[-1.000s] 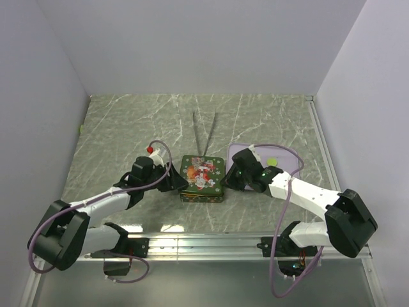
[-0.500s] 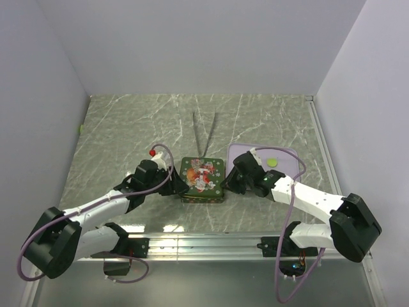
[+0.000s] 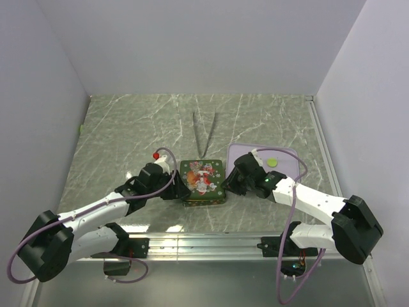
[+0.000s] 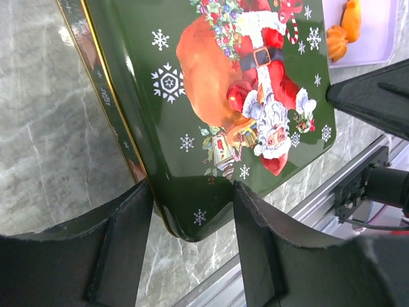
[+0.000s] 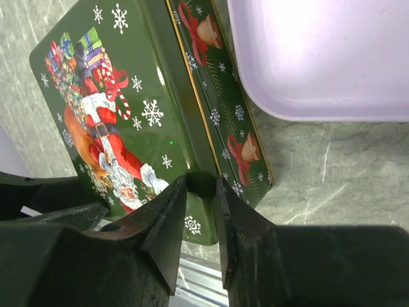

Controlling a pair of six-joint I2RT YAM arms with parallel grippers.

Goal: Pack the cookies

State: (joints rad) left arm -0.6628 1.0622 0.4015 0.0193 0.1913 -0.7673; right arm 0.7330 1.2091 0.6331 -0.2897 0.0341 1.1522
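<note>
Orange, lumpy cookies (image 4: 337, 41) lie on a lilac tray (image 5: 319, 57), beyond the Santa tin (image 3: 203, 181).
Half-spread, the left gripper (image 4: 192, 192) clamps its near corner; the right gripper (image 5: 201, 185), nearly closed, meets another corner, grip unclear.

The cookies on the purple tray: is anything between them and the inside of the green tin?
Yes. The lid is still on the tin, so it is closed. The cookies lie on the tray beside it. The left gripper and the right gripper each straddle a near corner.
</note>
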